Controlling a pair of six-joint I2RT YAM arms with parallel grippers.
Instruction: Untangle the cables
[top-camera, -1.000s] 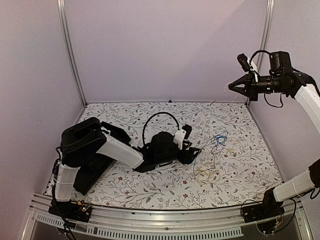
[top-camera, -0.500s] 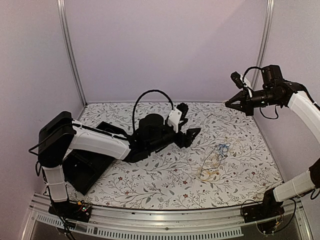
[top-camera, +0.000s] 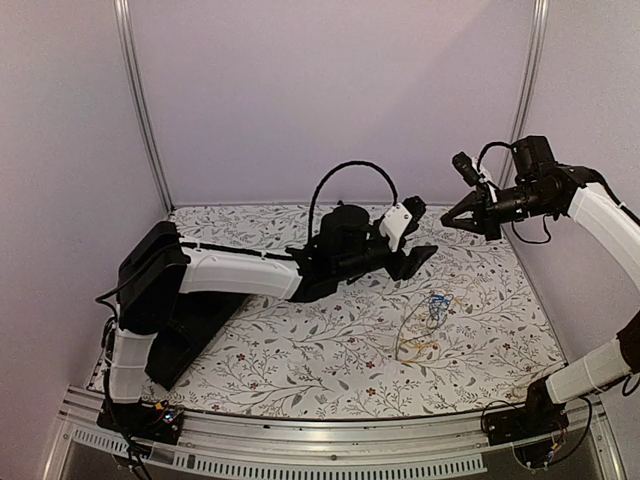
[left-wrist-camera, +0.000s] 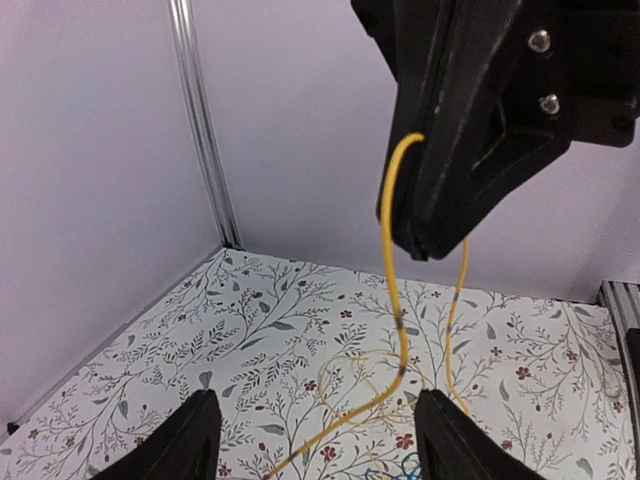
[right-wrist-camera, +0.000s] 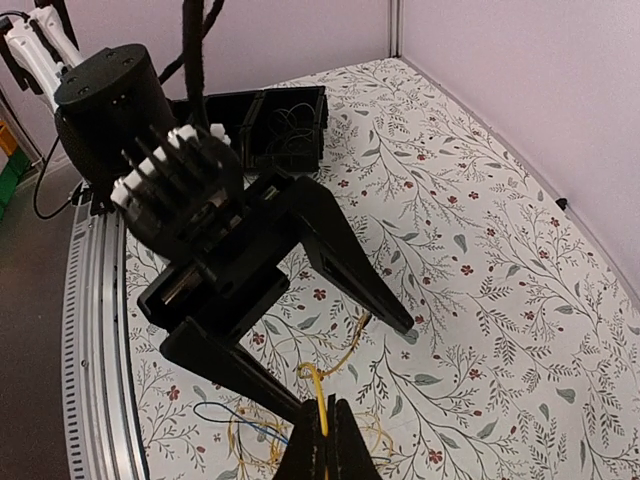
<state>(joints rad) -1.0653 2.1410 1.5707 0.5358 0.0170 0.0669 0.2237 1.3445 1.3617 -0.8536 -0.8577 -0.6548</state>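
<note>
My right gripper (top-camera: 449, 220) hangs above the far right of the table, shut on a thin yellow cable (right-wrist-camera: 321, 387) that drops in two strands (left-wrist-camera: 392, 250) to a loose tangle of yellow (top-camera: 414, 341) and blue (top-camera: 438, 300) cables on the table. In the left wrist view the right gripper (left-wrist-camera: 430, 243) fills the top with the yellow strand coming out of its tip. My left gripper (top-camera: 413, 262) is open and empty, raised just left of and below the right gripper, its fingers either side of the hanging strands (right-wrist-camera: 350, 368). I see a dark cable arcing over my left arm.
An open black box (top-camera: 185, 335) lies at the table's left edge, also in the right wrist view (right-wrist-camera: 290, 120), with thin dark loops inside. The floral table cover (top-camera: 330, 370) runs to metal corner posts (top-camera: 140, 110) and pale walls.
My left arm has lifted off the table and reached right and farther back, up to the right gripper. My right gripper has come down and left, and the cable tangle has shifted slightly.
</note>
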